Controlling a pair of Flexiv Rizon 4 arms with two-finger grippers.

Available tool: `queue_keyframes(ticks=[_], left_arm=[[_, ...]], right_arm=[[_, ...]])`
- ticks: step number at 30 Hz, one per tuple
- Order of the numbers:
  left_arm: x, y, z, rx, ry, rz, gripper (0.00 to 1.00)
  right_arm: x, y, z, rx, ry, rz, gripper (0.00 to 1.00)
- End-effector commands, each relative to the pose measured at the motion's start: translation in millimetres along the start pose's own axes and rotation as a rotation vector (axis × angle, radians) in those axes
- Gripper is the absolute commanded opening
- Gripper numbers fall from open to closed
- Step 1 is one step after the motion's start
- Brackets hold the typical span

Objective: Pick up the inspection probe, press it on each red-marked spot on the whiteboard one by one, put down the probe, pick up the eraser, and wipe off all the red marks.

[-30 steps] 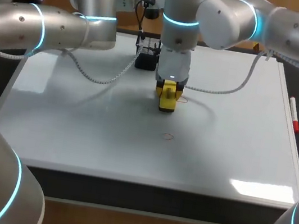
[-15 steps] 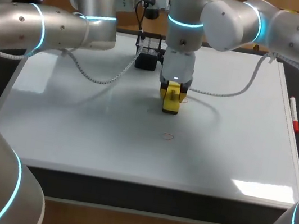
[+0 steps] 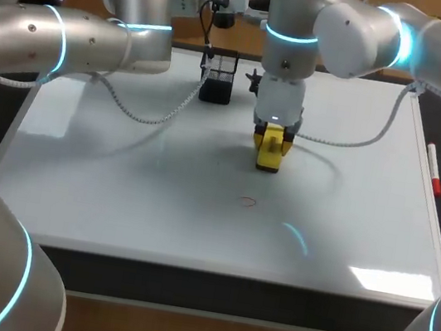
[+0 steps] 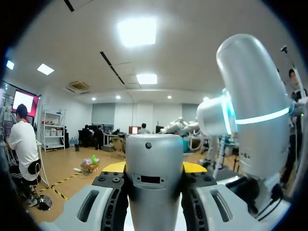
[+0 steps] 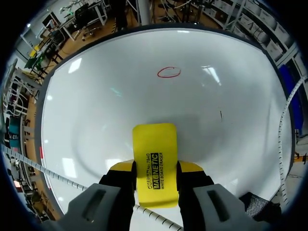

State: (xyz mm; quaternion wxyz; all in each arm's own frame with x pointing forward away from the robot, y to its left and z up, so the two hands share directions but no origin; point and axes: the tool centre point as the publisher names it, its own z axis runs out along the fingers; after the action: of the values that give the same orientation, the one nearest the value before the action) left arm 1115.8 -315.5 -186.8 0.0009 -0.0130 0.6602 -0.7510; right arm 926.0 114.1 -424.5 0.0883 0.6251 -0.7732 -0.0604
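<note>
The left pincer (image 4: 154,169) hangs raised, well behind the right one. Its yellow tips pinch a silver-grey cylinder with a small slot, probably the inspection probe (image 4: 154,185), though the wrist view shows only its near end. A black mesh holder (image 3: 218,77) stands on the glossy white whiteboard (image 3: 110,173), behind the right pincer and off to its side. The right pincer (image 3: 271,140) points straight down, clamped from two sides on a flat yellow magnetic eraser (image 5: 154,161) that juts past its tips. Ahead of it, well apart, lies a red oval ring (image 5: 168,72) drawn on the board.

The step in hand looks to be the wiping. It should go best with the eraser's face laid flat and pressed evenly. It should then be drawn ahead across the whole ring and a little beyond, so that no arc is left. The board is smooth and shiny, so the eraser should slide easily, while a tilted edge might skip. Nothing stands between pincer and ring. A red marker pen (image 3: 433,168) lies far out to the side, by the board's frame.
</note>
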Motion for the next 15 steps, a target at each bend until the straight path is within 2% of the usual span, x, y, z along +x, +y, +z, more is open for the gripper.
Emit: queue_keyframes(ticks=[1,15], left_arm=[[-1.0,-0.9,1,0.0,0.002,-0.001,0.0],[-1.0,-0.9,1,0.0,0.002,-0.001,0.0]], right_arm=[[18,4,-1,0.008,-0.005,0.009,0.0],[42,3,-8,0.022,-0.002,0.071,0.0]])
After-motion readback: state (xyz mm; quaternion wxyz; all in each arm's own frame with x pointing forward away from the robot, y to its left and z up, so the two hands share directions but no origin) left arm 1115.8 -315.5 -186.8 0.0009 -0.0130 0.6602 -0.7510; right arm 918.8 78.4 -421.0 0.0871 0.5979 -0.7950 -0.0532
